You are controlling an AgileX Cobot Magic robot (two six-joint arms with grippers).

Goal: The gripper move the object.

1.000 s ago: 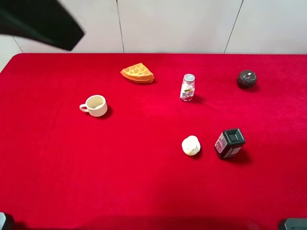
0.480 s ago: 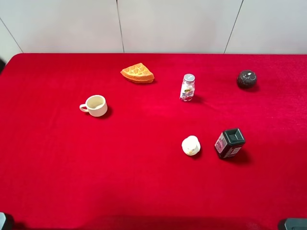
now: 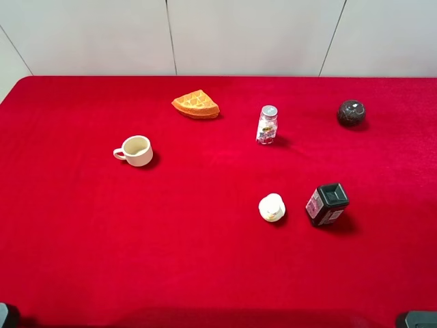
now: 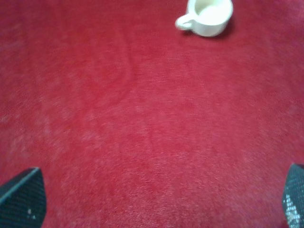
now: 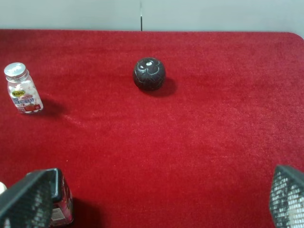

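Note:
The small cream-white duck-like figurine [image 3: 272, 207] sits on the red tablecloth [image 3: 205, 260], right of centre, just left of a dark jar. In the exterior high view neither gripper is over the table; only dark bits of the arms show at the bottom corners. In the left wrist view my left gripper [image 4: 156, 202] is wide open and empty over bare cloth, with its fingertips [image 4: 21, 199] at the frame's corners. In the right wrist view my right gripper [image 5: 156, 199] is wide open and empty too. The figurine is far from both.
A cream mug [image 3: 134, 150] stands at the left, also in the left wrist view [image 4: 206, 16]. An orange waffle piece [image 3: 196, 104], a small bottle [image 3: 267, 124] and a dark ball [image 3: 351, 112] stand at the back. A dark jar [image 3: 327, 203] stands beside the figurine.
A dark shape at the top left of the exterior high view has withdrawn out of the frame. The things on the table have not moved.

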